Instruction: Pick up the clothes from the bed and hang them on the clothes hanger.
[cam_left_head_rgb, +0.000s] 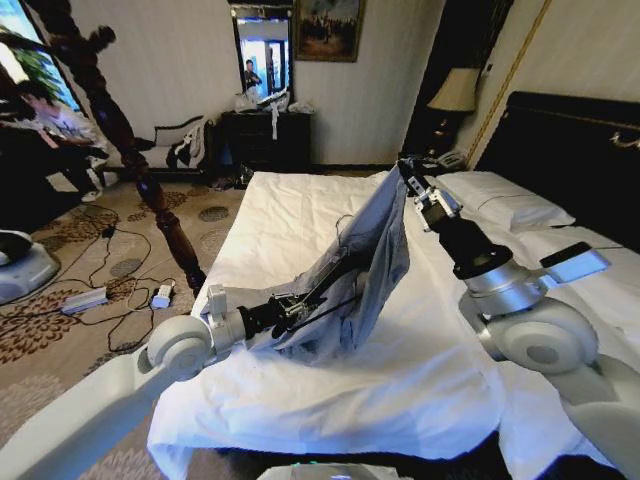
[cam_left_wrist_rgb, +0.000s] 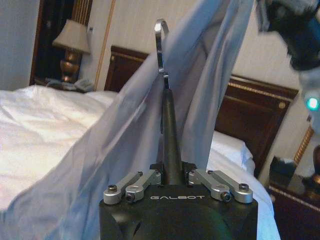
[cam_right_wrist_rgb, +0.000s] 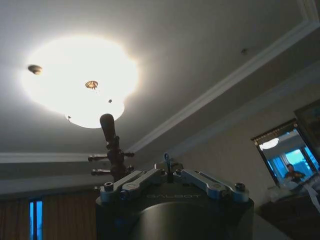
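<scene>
Grey-blue clothes hanging in the air above the white bed, top edge pinched in the right gripper, left gripper clamped on the clothes hanger poking up between the fabric folds.

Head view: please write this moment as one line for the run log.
left gripper: shut on clothes hanger, inside shirt | right gripper: holds shirt top, raised | bed: shirt hem touching sheet
</scene>
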